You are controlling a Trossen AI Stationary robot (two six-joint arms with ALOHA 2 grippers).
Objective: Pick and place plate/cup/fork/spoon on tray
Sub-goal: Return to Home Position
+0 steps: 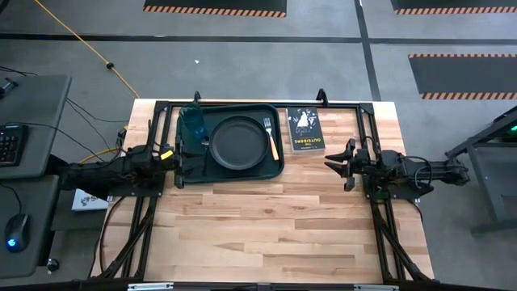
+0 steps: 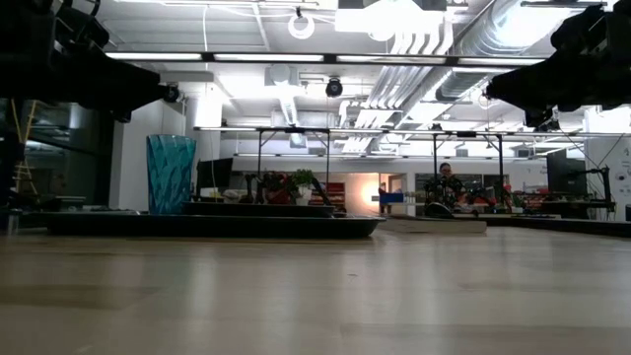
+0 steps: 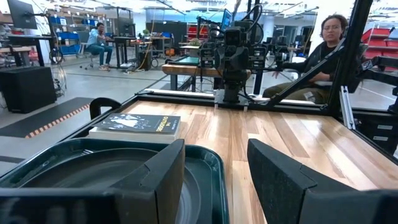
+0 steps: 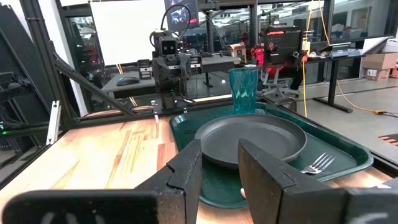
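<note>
The plate [image 1: 237,143], cup [image 1: 191,123] and fork [image 1: 270,136] sit on the tray [image 1: 276,168] — the spoon isn't discernible. The left gripper [image 1: 184,156] hangs spread and empty over the tray's near-left edge; the right gripper [image 1: 333,163] — parted, empty — waits beside the book [image 1: 305,132].

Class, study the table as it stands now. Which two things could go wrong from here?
The left gripper hangs open over the tray edge, close to the tall cup; a sideways swing might tip it. The book lies right beside the tray, between it and the right gripper; a low reach toward the fork could shove the book.
</note>
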